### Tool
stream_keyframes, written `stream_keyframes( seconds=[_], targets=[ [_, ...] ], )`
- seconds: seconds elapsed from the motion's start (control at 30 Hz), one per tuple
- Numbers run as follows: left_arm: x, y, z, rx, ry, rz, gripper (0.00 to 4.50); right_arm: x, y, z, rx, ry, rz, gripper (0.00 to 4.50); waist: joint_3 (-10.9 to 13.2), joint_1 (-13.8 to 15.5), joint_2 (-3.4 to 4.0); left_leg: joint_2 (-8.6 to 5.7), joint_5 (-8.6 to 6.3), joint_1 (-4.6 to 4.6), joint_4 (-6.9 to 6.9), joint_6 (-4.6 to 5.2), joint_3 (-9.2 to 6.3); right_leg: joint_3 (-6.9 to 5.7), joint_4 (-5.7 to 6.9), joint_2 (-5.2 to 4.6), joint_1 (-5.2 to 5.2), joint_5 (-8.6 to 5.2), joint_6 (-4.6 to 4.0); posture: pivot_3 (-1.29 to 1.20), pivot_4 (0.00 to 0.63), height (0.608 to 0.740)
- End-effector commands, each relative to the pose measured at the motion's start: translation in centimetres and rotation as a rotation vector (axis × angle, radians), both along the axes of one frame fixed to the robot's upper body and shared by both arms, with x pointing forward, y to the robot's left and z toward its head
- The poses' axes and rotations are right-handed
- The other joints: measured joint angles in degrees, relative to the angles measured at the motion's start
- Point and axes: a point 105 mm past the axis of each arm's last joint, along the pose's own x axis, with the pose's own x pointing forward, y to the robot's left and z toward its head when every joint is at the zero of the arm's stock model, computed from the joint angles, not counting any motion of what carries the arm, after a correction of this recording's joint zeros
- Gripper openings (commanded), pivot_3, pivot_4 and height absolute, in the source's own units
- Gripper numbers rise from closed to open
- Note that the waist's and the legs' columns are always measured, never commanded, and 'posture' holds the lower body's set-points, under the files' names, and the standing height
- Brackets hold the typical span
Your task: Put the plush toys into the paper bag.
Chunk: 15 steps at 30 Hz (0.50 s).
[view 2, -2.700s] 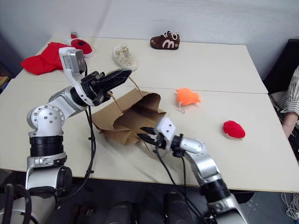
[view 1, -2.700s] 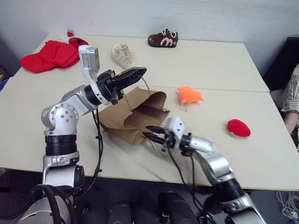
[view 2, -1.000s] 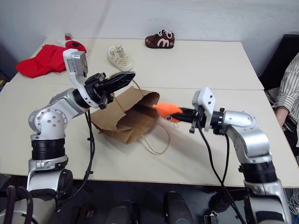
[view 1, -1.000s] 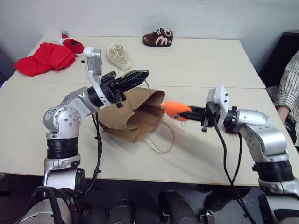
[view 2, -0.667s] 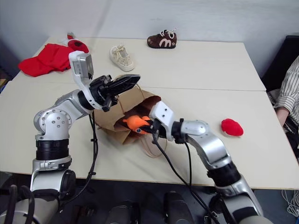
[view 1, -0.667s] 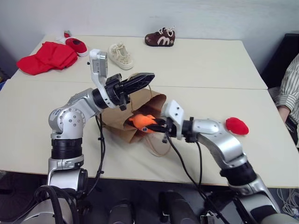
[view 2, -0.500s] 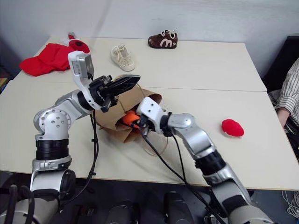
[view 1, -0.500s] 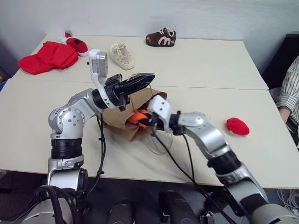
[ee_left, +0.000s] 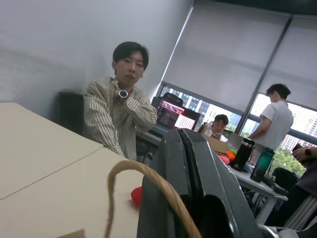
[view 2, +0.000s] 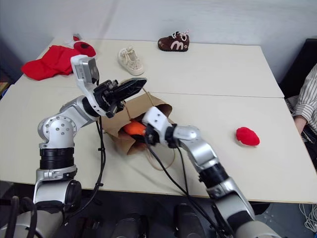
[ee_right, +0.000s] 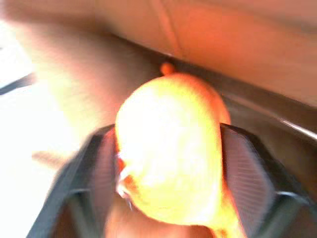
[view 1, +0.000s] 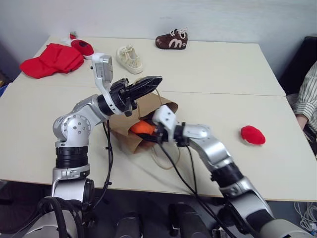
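Orange plush is seen between the right gripper's (ee_right: 168, 163) jaws, which stand spread on either side of it in the right wrist view; whether the pads are touching it or have just let go cannot be told, so the orange toy (view 1: 141, 127) may be loose already. It sits just inside the mouth of the paper bag (view 1: 130, 141), which lies on its side on the surface (view 1: 223, 74) with its mouth turned toward the right arm. The left gripper (view 1: 148, 84) is closed on one cord handle (ee_left: 148, 174), and the upper lip of the mouth is held up by it. From here the chief risk is judged to be at withdrawal: if the right jaws are drawn back while the plush or its thin cord is caught on a finger, the toy could be dragged out over the lip. Because the bag lies flat rather than upright, the toy could also roll back out if it is left too near the mouth. Should the handle slip from the left jaws, the mouth would be expected to sag shut on the right wrist and the light bag be pulled along the surface. The red toy (view 1: 252, 135) lies well apart, on the robot's right, untouched. The cream shoe (view 1: 129, 58), brown shoe (view 1: 171, 40) and red cloth (view 1: 49, 58) lie at the far side and are not to be collected.
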Motion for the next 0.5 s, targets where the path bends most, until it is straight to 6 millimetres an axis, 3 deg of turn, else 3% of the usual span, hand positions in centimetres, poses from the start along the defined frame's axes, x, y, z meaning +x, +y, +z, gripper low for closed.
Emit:
stream_keyframes(
  seconds=[0.03,0.17,0.23,0.37,0.5],
  targets=[
    [-0.4,0.0,0.9,-0.016,-0.052,-0.007,0.00,-2.6,-3.4,3.9,0.129,-0.110,0.031,4.44,0.00,0.09,0.00,-0.01,0.00,0.01,0.00,0.01,-0.01,-0.01,-0.14,0.00,0.02,0.00,0.00,0.00,0.150,0.740],
    [-0.4,0.0,0.9,-0.014,-0.061,-0.004,0.00,-5.3,-8.1,4.5,0.176,-0.032,-0.024,4.44,0.01,0.20,-0.02,0.00,-0.01,0.06,-0.05,0.00,-0.05,-0.04,-0.19,0.03,0.10,0.00,0.00,0.00,0.150,0.740],
    [-0.3,0.1,0.9,-0.017,-0.063,-0.002,0.00,-5.7,-10.5,4.5,0.202,-0.021,-0.124,4.48,0.03,0.21,-0.06,0.00,-0.01,0.08,-0.05,0.00,-0.05,-0.04,-0.20,0.04,0.14,0.00,0.00,0.00,0.150,0.740],
    [-0.4,0.3,1.0,-0.009,-0.083,0.003,0.00,-8.1,-18.9,1.9,0.111,-0.061,-0.503,4.48,0.03,0.92,-0.06,-0.03,-0.01,0.17,-0.17,-0.01,-0.05,0.00,-0.27,0.08,0.22,0.00,0.00,0.00,0.150,0.740],
    [-0.3,0.5,1.0,-0.005,-0.093,0.006,0.00,-11.8,-26.7,-0.3,0.019,-0.148,-0.902,4.48,0.04,1.38,-0.07,-0.07,-0.02,0.19,-0.16,0.01,0.06,0.13,-0.34,0.10,0.22,0.03,0.07,0.00,0.150,0.740]
  ],
)
